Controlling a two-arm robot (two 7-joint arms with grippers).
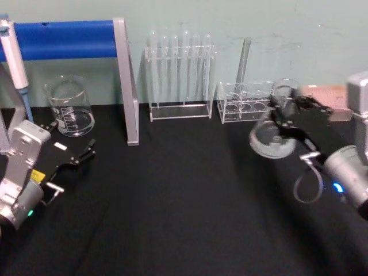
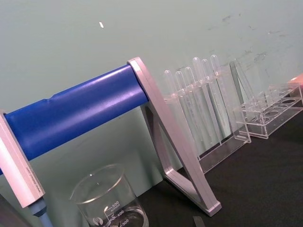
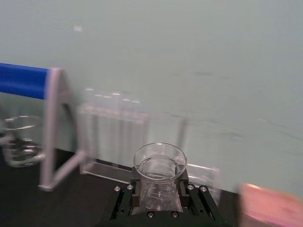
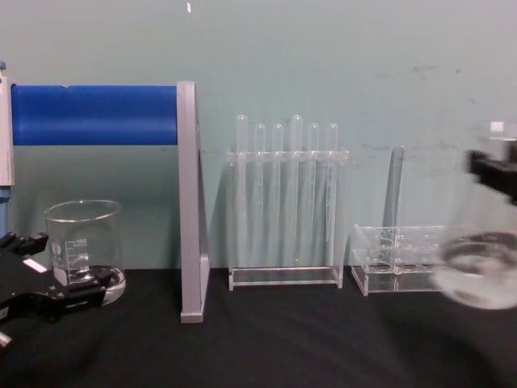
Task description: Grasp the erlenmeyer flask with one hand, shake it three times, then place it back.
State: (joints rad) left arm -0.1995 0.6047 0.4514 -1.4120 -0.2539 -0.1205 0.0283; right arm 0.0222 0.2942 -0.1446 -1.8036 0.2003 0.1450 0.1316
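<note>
Head view: the right hand (image 1: 287,113) is clamped around the neck of the one erlenmeyer flask (image 1: 270,141), which is tilted in the air over the back right corner of the table (image 1: 190,201). This looks like the shaking step. The left hand (image 1: 77,156) lies parked near the left edge, jaws apart and empty, in front of the one beaker (image 1: 70,109).

Left wrist view: one blue-barred stand (image 2: 80,111), a tall rack (image 2: 199,109) and a low rack (image 2: 270,113), two racks in all.

Right wrist view: the flask's mouth stands between the jaws.

Chest view: six test tubes (image 4: 296,194) fill the tall rack, and one more stands in the low rack. Next, I judge, come the remaining shakes. The flask then has to go down upright on bare table, away from the low rack.
</note>
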